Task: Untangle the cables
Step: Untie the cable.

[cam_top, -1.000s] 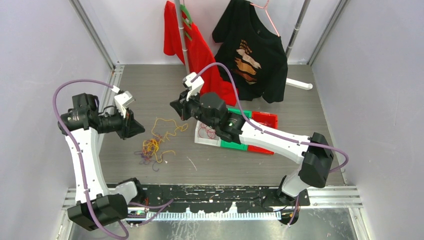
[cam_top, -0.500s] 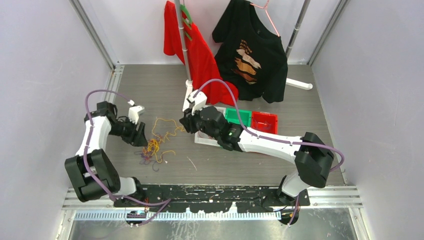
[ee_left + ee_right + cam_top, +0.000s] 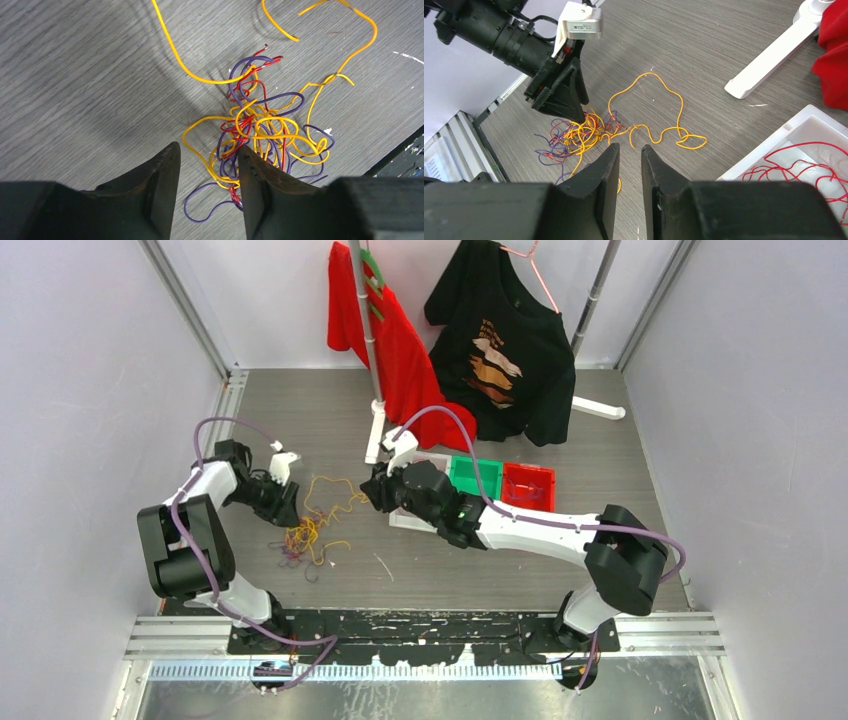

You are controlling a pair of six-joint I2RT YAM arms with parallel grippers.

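— Two arms are reaching over the grey table. Your right arm is stretching long and low from its base toward the left, with the forearm lying across the trays.

— And my left one?

— Your left arm is folding up tightly. Its elbow is sitting near the table's left edge, and the forearm is running away from you, then turning rightward with the wrist tipping down.

— What are the claws doing?

— Your left gripper is hovering right over the cables with its jaws standing well apart and clamping nothing. One finger is overlapping the edge of the knot in your wrist view, and I cannot tell whether it is touching. Your right gripper is pointing at the same knot from the other side. Its jaws are parting by only a narrow gap, with nothing between them.

— Containers?

— Three trays are sitting side by side, partly under your right forearm. The white tray is holding loose red wires. The green tray and the red tray are lying to its right, and I cannot tell what is in them.

— Where exactly are the cables lying?

— They are lying tangled, red, yellow and purple, on the table between the two grippers, just beside the left one. One long yellow strand is trailing out toward the white tray.
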